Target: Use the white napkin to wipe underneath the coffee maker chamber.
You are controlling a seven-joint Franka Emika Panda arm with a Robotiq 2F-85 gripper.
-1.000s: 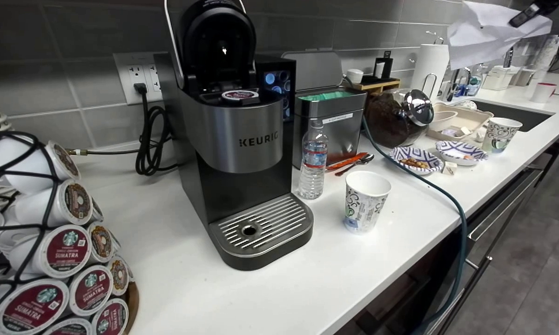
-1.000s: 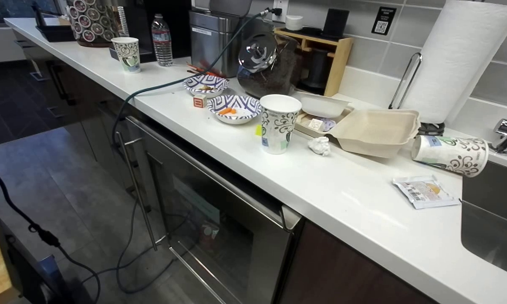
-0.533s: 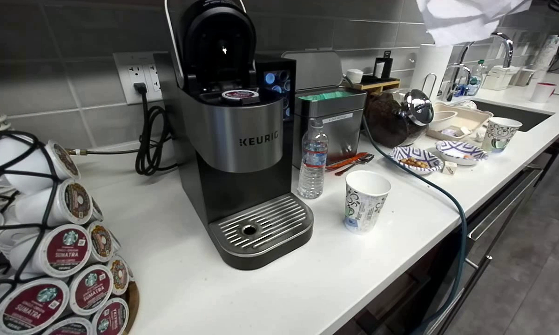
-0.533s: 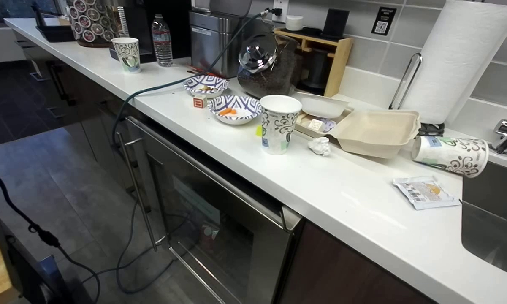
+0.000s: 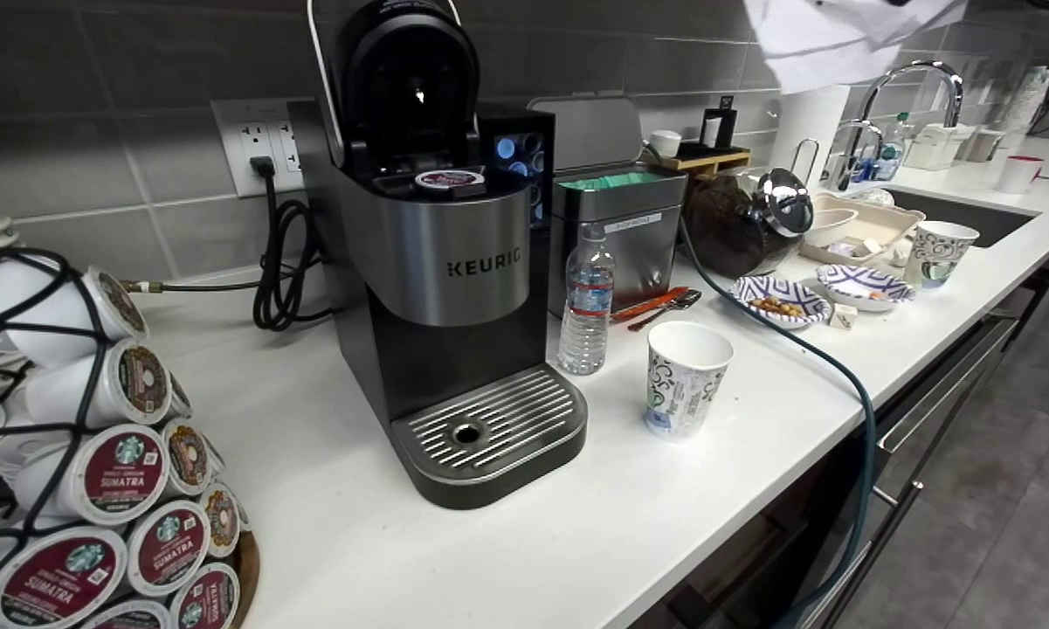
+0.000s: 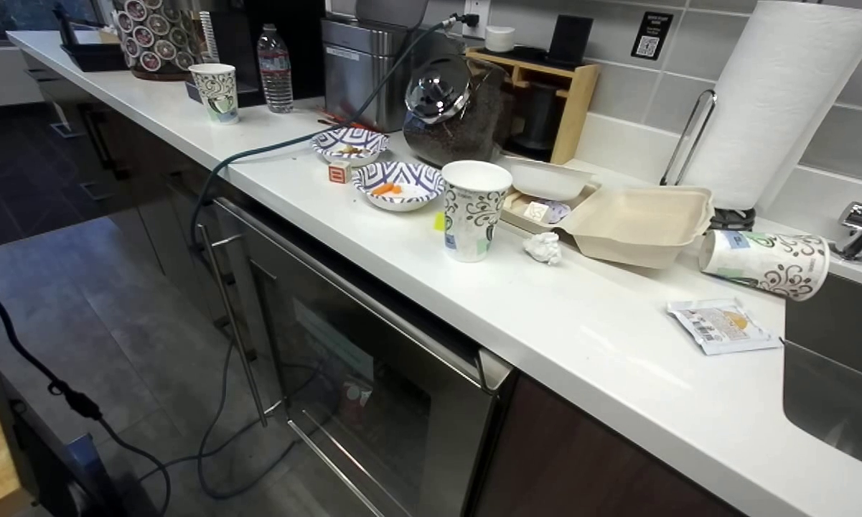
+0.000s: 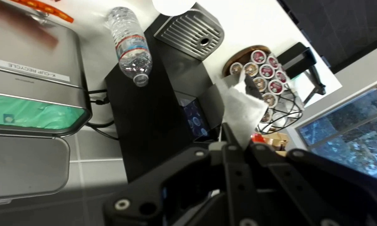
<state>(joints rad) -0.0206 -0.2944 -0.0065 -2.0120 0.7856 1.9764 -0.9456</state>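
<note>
Gripper (image 7: 242,144), clenched on white napkin (image 7: 245,110), which is held in mid-air. Coffee maker (image 5: 441,262), lid (image 5: 410,70) raised, is stood on the counter (image 5: 332,498), apart from the napkin, with water bottle (image 5: 588,301) and paper cup (image 5: 686,384) set beside it.

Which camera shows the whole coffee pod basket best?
The wrist view: nearly all of the basket fits in, with a bit behind the white napkin. Both exterior views cut it off at an edge, though an exterior view shows its pods biggest.
</note>
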